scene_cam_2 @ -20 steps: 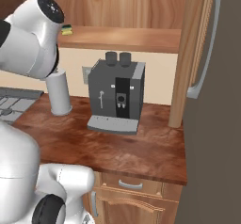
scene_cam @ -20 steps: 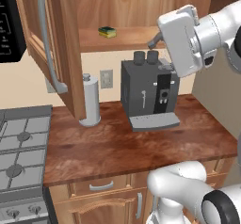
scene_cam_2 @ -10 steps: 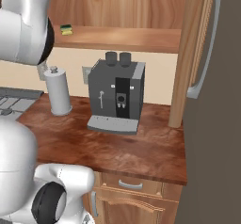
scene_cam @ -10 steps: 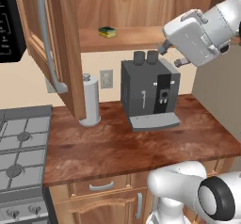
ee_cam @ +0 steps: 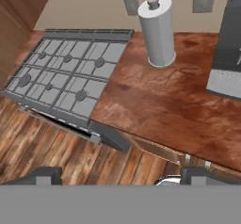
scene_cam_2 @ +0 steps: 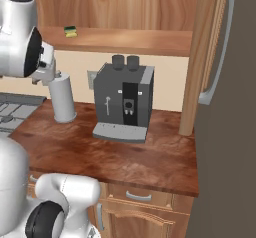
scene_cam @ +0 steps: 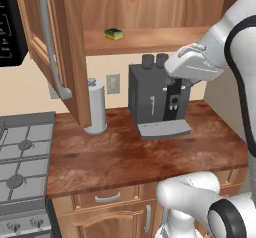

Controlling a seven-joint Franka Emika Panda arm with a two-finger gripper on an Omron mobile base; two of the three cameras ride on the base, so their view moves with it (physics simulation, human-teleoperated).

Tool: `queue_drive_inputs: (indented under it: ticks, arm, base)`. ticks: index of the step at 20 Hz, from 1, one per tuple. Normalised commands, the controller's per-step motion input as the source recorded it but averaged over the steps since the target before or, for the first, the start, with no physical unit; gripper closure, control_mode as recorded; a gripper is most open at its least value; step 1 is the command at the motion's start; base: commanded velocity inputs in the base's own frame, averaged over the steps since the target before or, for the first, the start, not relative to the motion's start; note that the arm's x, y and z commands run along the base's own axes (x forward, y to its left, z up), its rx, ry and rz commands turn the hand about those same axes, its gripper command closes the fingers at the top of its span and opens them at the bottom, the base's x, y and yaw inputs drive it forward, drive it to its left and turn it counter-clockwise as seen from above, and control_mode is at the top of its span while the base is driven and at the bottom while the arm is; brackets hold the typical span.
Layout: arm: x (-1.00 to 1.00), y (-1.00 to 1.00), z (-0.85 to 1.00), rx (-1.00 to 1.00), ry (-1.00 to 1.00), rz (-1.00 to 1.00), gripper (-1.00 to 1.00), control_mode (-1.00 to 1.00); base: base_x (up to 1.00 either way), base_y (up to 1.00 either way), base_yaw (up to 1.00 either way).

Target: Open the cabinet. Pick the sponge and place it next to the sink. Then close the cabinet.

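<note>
The cabinet [scene_cam: 150, 12] hangs open above the counter. Its left door [scene_cam: 60, 57] swings out with its long grey handle [scene_cam: 49, 37] showing, and its right door [scene_cam_2: 207, 57] stands open too. The sponge [scene_cam: 114, 33], yellow with a green top, lies on the cabinet's wooden shelf [scene_cam: 150, 38] near the left; the right base view also shows the sponge [scene_cam_2: 70, 31]. My gripper [ee_cam: 120, 178] is open and holds nothing; its fingertips [ee_cam: 44, 175] point down at the stove and counter. The hand [scene_cam: 192, 64] hovers below the shelf, right of the sponge. The sink is out of view.
A dark coffee machine [scene_cam: 157, 99] stands on the wooden counter [scene_cam: 150, 152] under the shelf. A white paper towel roll [scene_cam: 96, 107] stands to its left. A gas stove [scene_cam: 20, 157] adjoins the counter on the left, below a black microwave [scene_cam: 10, 27].
The arm has swung. The sponge and both doors have not moved.
</note>
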Motion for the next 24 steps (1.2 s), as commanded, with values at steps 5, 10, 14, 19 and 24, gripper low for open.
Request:
queue_drive_inputs:
  ticks: [5,10,14,19,24]
  arm:
    - [0.0,0.0,-0.22,-0.08,-0.21,0.0,-1.0,-1.0]
    - [0.0,0.0,0.31,-0.06,-0.17,0.0,-1.0,-1.0]
    - [0.0,0.0,0.29,-0.1,-0.06,-0.06,-1.0,-1.0]
    - [0.04,0.0,0.04,-0.14,0.0,-0.15,-1.0,-1.0]
    - [0.16,0.0,0.01,-0.07,0.0,-0.13,-1.0,-1.0]
  base:
    - [0.0,0.0,0.0]
    - [0.0,0.0,0.0]
    - [0.0,0.0,0.0]
    - [0.0,0.0,0.0]
    - [0.0,0.0,0.0]
